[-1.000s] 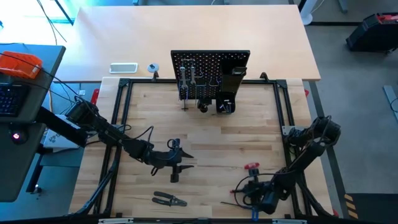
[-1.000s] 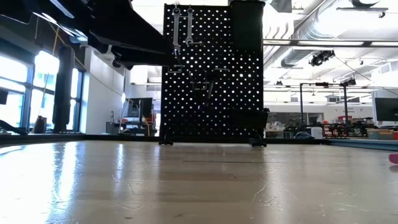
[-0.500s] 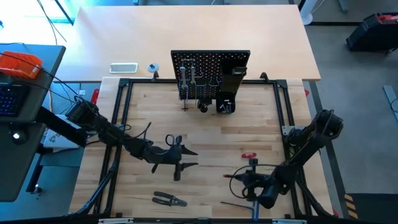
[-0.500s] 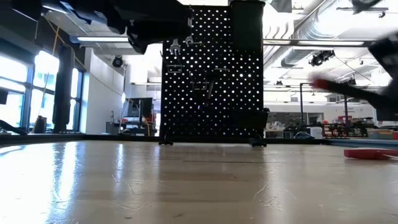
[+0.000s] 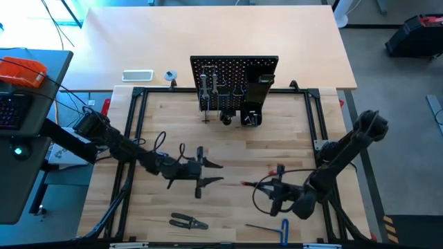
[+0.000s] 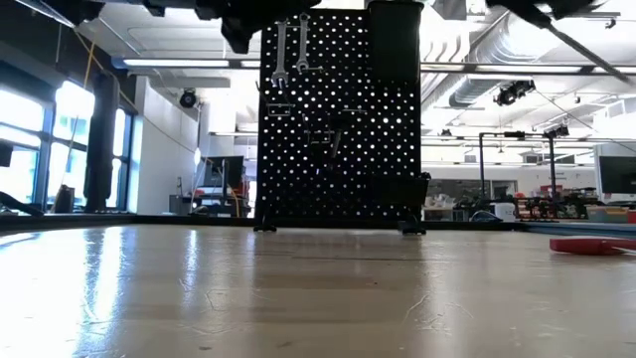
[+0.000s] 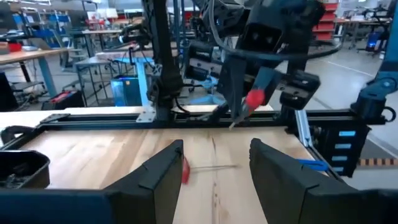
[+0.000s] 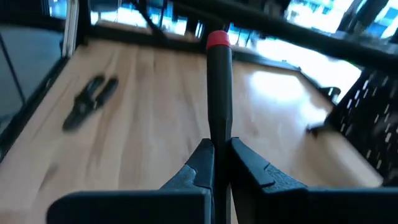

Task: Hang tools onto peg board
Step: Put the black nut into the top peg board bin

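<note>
1. So, peg board [image 5: 234, 77] is standing upright at top centre of the high view, w/ two silver wrenches [image 6: 290, 44] hanging in its upper left in the low view.
2. Black box-shaped holder [image 5: 261, 84] is sitting on the board's right side; can't tell what's inside.
3. Right gripper [image 8: 217, 163] is gripping a screwdriver [image 8: 218, 93] w/ a black handle and red end, fingers pressing it from both sides; it's hanging lower right of centre in the high view.
4. Left gripper [image 7: 213, 163] is hanging open w/ nothing between its fingers, left of centre in the high view.
5. Pliers [image 5: 187, 221] are lying at bottom left of the table [image 5: 235, 145]; blue-handled hex key [image 5: 274, 225] is lying at bottom right.
6. Another red-handled tool [image 7: 186, 168] is lying on the table, seen between the left fingers.
</note>
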Controlling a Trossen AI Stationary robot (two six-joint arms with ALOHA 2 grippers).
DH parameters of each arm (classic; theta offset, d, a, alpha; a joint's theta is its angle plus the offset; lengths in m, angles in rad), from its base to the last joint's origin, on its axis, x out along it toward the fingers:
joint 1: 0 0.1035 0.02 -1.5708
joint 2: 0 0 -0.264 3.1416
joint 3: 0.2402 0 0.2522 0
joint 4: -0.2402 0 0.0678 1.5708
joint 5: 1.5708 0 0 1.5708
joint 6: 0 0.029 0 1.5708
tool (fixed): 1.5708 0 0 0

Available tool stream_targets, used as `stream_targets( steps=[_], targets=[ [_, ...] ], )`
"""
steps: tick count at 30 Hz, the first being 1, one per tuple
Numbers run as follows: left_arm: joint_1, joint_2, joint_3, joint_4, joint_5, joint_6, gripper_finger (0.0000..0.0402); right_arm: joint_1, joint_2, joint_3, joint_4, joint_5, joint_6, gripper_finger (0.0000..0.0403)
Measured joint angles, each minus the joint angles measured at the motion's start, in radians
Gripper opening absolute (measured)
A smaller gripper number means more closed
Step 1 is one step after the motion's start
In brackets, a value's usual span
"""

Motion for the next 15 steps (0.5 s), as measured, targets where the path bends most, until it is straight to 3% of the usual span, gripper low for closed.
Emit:
stream_targets(
  steps=[6, 12, 15],
  targets=[
    [0.029, 0.0, 0.0, 0.068, 0.054, 0.001, 0.0172, -0.071, -0.01, 0.001, 0.248, -0.042, -0.26, 0.0016],
    [0.044, 0.0, 0.0, 0.132, 0.087, 0.027, 0.0172, -0.146, -0.01, 0.001, 0.391, -0.084, -0.378, 0.0016],
    [0.052, 0.0, 0.0, 0.154, 0.087, 0.027, 0.0172, -0.186, -0.01, 0.001, 0.45, -0.165, -0.415, 0.0016]
  ],
)
